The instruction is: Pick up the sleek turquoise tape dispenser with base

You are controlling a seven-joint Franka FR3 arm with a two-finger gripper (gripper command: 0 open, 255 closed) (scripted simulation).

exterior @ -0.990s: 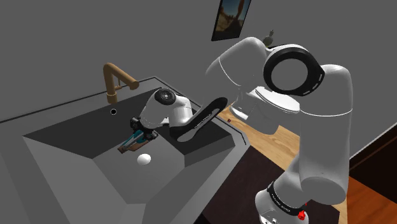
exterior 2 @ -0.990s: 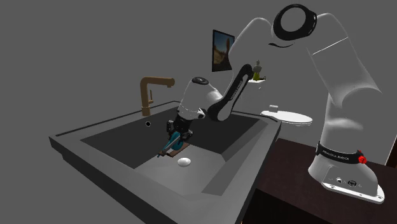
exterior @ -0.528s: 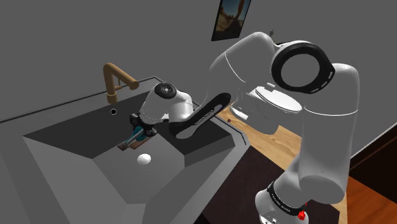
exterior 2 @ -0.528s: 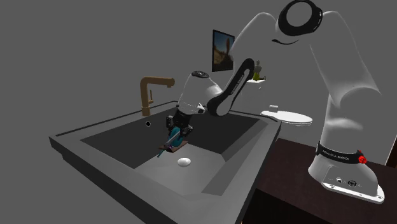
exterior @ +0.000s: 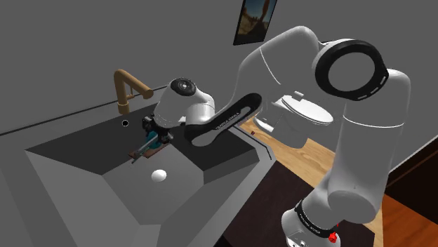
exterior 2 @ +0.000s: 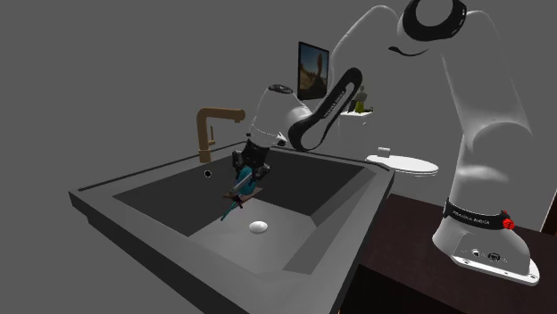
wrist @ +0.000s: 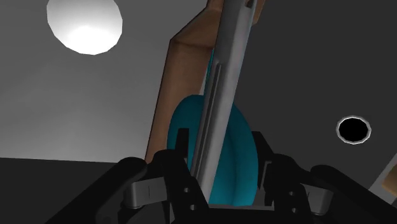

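Over the sink basin (exterior 2: 161,203), fingers (wrist: 262,149) tight around the turquoise tape dispenser (wrist: 238,149), seemingly off the bottom.

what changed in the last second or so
The gripper, shut on the tape dispenser, rose and carried it upward from the sink floor; it now hangs tilted. The grip was kept. The white round piece and the faucet stayed put.
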